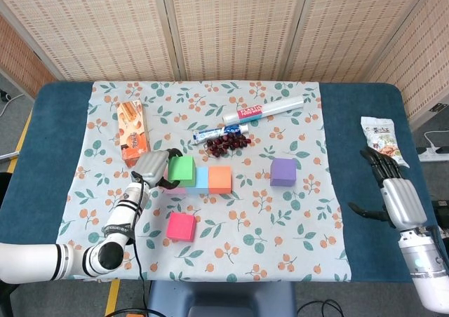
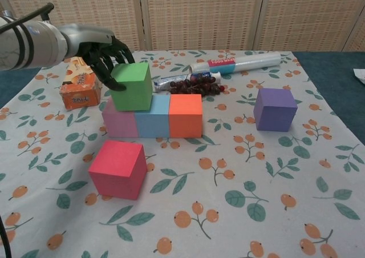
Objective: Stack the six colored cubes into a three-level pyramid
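— Holding what, that left hand [image 2: 105, 55]?
— The smooth green foam cube [image 2: 132, 86], fingers curled round it, sitting on the pink cube [image 2: 120, 124] and light blue cube [image 2: 153, 116].
— And the right hand [image 1: 390, 189]?
— Far right, fingers spread, holding nothing.

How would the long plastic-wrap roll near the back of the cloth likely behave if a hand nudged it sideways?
The plastic-wrap roll is a long cylinder lying flat, so it would probably roll rather than slide. It looks straight and rigid, so likely stiff. The toothpaste tube lying close by might stop it on that side.
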